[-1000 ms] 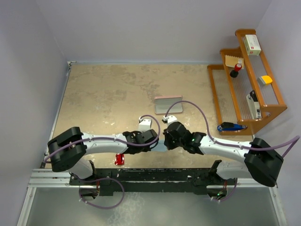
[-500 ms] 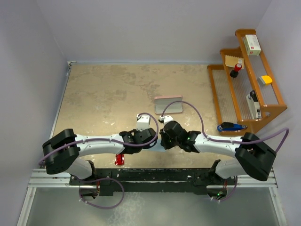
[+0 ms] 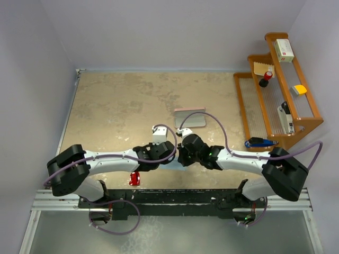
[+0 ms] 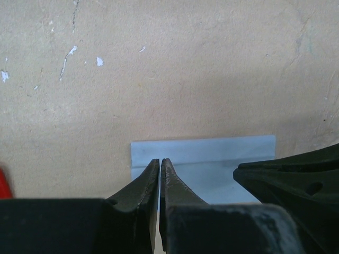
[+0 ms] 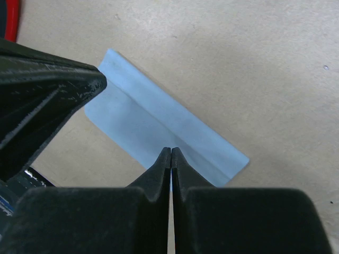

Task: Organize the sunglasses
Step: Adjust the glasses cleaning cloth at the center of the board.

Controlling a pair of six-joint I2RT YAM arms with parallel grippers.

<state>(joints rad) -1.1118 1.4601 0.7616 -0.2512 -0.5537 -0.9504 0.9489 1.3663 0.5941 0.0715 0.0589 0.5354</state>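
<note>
The red sunglasses [image 3: 134,179] lie at the table's near edge, left of both grippers; a red sliver shows in the left wrist view [image 4: 2,184] and the right wrist view [image 5: 7,18]. The pink case [image 3: 189,117] lies farther back, mid-table. A light blue cloth [image 4: 212,156] [image 5: 159,119] lies creased under the grippers; only a bit shows from above [image 3: 179,165]. My left gripper [image 4: 160,160] [image 3: 171,153] is shut at the cloth's left part. My right gripper [image 5: 170,149] [image 3: 183,153] is shut at its right part, close to the left.
A wooden tiered rack [image 3: 249,114] stands at the right with small boxes and bottles on it. A blue object [image 3: 259,142] lies at its front foot. The metal rail [image 3: 58,200] runs along the near edge.
Both grippers have moved a little, staying close together over the cloth. The sunglasses and case have not moved.
</note>
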